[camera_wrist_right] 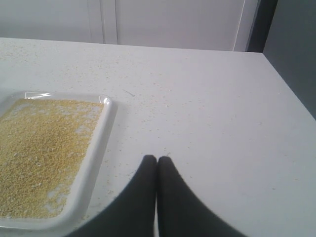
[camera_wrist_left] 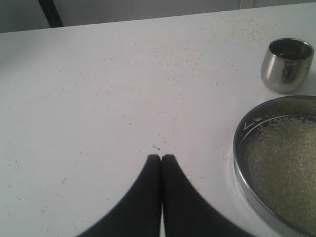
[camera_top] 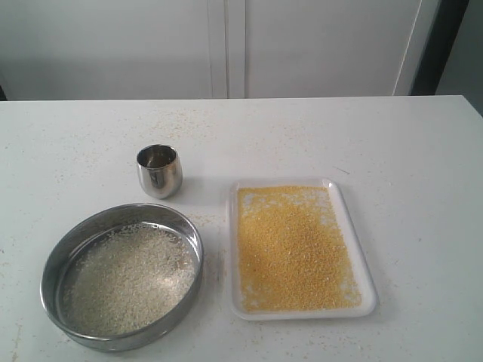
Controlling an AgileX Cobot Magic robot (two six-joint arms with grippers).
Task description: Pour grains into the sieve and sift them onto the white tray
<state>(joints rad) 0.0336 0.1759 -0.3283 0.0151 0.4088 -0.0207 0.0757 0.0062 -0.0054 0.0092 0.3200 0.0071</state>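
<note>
The steel sieve (camera_top: 53, 265) rests on the table at the front left and holds whitish rice-like grains (camera_top: 132, 275). To its right lies the white tray (camera_top: 362, 256), covered with yellow millet-like grains (camera_top: 290, 249). A small steel cup (camera_top: 159, 170) stands upright behind the sieve. Neither gripper shows in the exterior view. My left gripper (camera_wrist_left: 161, 157) is shut and empty over bare table, apart from the sieve (camera_wrist_left: 242, 163) and the cup (camera_wrist_left: 286, 64). My right gripper (camera_wrist_right: 157, 159) is shut and empty, beside the tray (camera_wrist_right: 98, 143) and its yellow grains (camera_wrist_right: 39, 148).
Stray grains speckle the white table (camera_top: 377, 136). White cabinet doors (camera_top: 226, 45) stand behind the table's far edge. The table's right edge (camera_wrist_right: 291, 98) runs well to the right of the right gripper.
</note>
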